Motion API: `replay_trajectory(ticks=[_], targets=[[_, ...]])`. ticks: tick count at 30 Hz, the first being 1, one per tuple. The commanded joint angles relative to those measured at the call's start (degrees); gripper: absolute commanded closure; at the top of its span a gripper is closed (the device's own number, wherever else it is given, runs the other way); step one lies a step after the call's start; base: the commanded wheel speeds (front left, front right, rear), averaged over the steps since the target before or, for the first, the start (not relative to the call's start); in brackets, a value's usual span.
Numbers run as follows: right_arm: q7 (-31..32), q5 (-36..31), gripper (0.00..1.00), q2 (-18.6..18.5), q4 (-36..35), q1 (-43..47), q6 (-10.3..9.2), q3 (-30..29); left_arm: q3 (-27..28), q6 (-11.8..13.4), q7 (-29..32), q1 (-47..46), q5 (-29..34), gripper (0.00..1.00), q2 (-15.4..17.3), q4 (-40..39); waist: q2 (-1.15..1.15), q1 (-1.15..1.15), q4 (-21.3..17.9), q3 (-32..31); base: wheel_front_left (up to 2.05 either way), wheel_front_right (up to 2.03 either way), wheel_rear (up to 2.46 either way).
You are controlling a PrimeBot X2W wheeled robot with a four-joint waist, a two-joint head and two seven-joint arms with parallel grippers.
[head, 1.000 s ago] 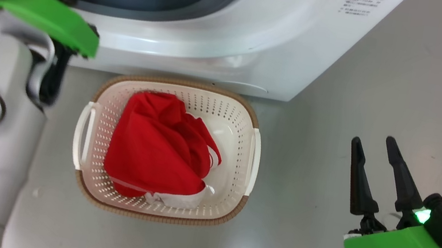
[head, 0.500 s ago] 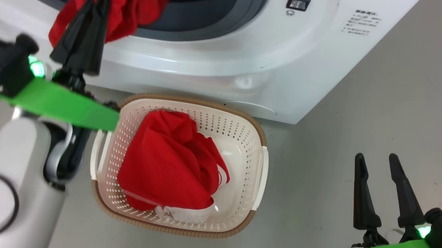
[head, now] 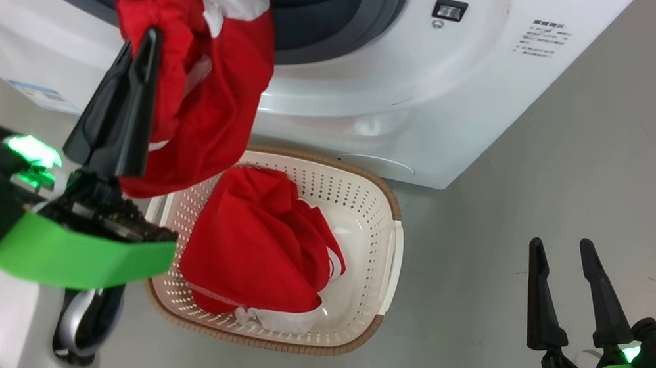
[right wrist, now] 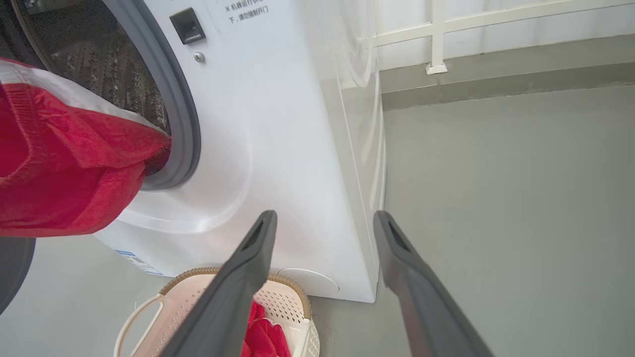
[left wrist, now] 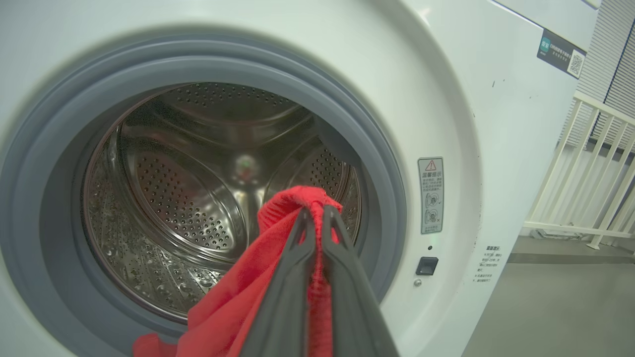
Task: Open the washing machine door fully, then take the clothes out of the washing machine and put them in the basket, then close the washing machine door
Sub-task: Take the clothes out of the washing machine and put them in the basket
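head view: left gripper (head: 149, 35) clamping red garment (head: 215, 98), upper left; right gripper (head: 560, 243) idling, fingers apart. nxt likely: lowering over basket (head: 318, 160), releasing.

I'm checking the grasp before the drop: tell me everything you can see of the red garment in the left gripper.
The red garment is knit-looking cloth with white patches near its top. Bunched and limp, it hangs from the left gripper, which is shut on a gathered fold. It is in front of the open mouth of the washing machine; whether it touches the gasket is unclear. In the head view its lower end overlaps the left rim of the basket.
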Motion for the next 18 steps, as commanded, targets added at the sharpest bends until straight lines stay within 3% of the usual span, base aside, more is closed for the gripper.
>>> replay_trajectory(ticks=[1, 10, 18], targets=[[-0.4, -0.6, 0.0, -0.2, -1.4, 0.4, 0.26, 1.3, 2.1, -0.3, -0.3, 1.4, 0.6, 1.0, 0.8, -2.8, 0.0, 0.0, 0.0, 0.1, 0.0, 0.0, 0.0], [-0.4, -0.5, 0.0, -0.2, -1.7, -0.1, 0.26, 1.4, -0.7, -0.3, -0.3, 5.0, 0.3, 1.0, 0.8, -2.3, 0.0, 0.0, 0.0, 1.6, 0.0, 0.0, 0.0], [-0.4, -0.4, 0.0, -0.2, -1.9, -1.5, 0.26, 1.7, -4.4, -0.3, -0.3, 4.8, -1.1, 1.0, 0.9, 8.4, 0.0, 0.0, -0.6, 4.1, 0.0, 0.0, 0.0]])
